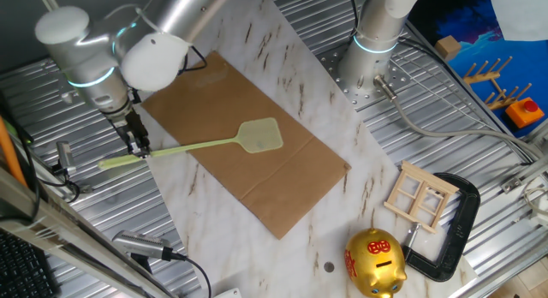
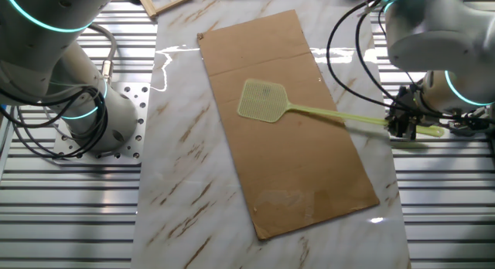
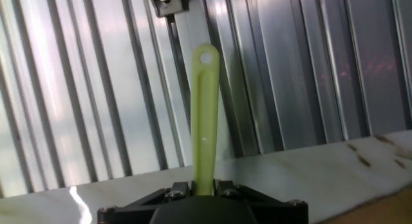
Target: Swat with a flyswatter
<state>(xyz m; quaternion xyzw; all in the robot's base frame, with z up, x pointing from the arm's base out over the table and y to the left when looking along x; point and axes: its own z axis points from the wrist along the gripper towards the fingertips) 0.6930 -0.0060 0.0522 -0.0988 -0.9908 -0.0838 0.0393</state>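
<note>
Marble tabletop (image 1: 214,238) carries a brown cardboard sheet (image 1: 205,101) in one fixed view; the flyswatter (image 1: 257,137) has its mesh head over the sheet, and the pincer (image 1: 137,147) grips its handle near the tail.

From the other fixed view, the head looks flat on the cardboard, though I can't be sure it touches.

Looking along the fingers, the jaws are closed on the handle, its holed end jutting beyond. Judging by this, a swat is mid-stroke; next comes lifting the head, keeping the grip firm.
</note>
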